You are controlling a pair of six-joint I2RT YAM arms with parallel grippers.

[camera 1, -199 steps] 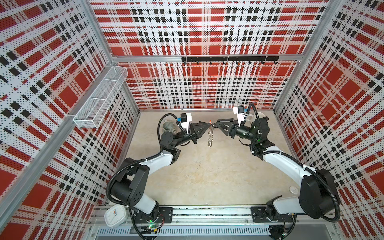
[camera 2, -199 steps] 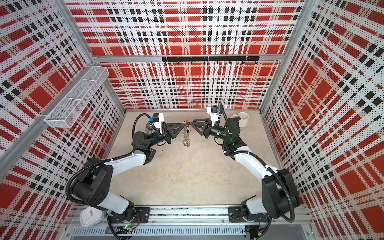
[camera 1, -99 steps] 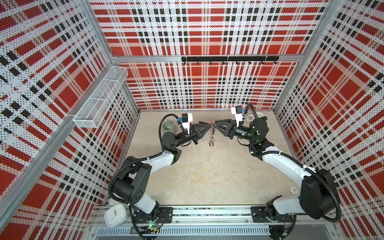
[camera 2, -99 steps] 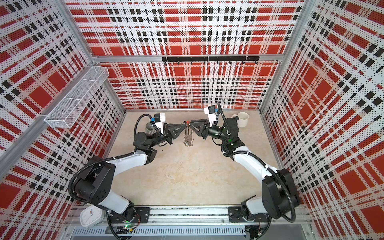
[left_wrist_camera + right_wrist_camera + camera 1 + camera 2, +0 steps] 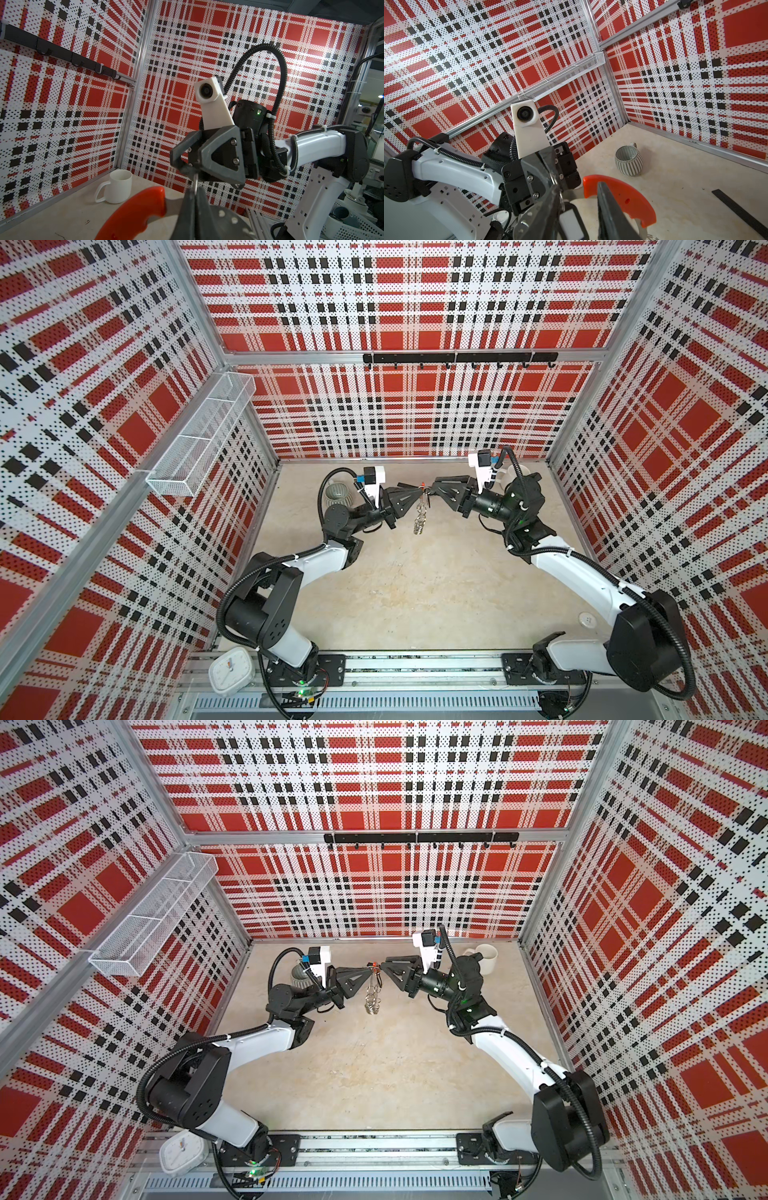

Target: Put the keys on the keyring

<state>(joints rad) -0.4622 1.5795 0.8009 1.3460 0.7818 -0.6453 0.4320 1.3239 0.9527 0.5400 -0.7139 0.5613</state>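
Observation:
My left gripper (image 5: 420, 490) (image 5: 195, 192) is raised above the table's far middle, shut on the keyring's grey plate (image 5: 226, 224). The keyring's red bar (image 5: 135, 214) (image 5: 623, 195) curves off to one side, and silver rings (image 5: 419, 522) (image 5: 372, 1002) dangle below. My right gripper (image 5: 433, 487) (image 5: 579, 185) faces it tip to tip. Its fingers stand apart around the plate's edge. The keys, a black tag with a white window (image 5: 572, 222), hang by a small ring against one right finger (image 5: 550, 207), with a gap to the other finger.
A white mug (image 5: 486, 959) (image 5: 120, 186) stands at the far right and a striped grey cup (image 5: 337, 499) (image 5: 629, 161) at the far left. A black strap (image 5: 737, 207) lies on the table. A wire basket (image 5: 203, 435) hangs on the left wall and a hook rail (image 5: 457, 358) on the back wall. A white clock (image 5: 232, 670) sits at the front left.
The right gripper has edged closer to the left gripper's tips and its jaws have narrowed a little. The left gripper has stayed shut on the keyring.

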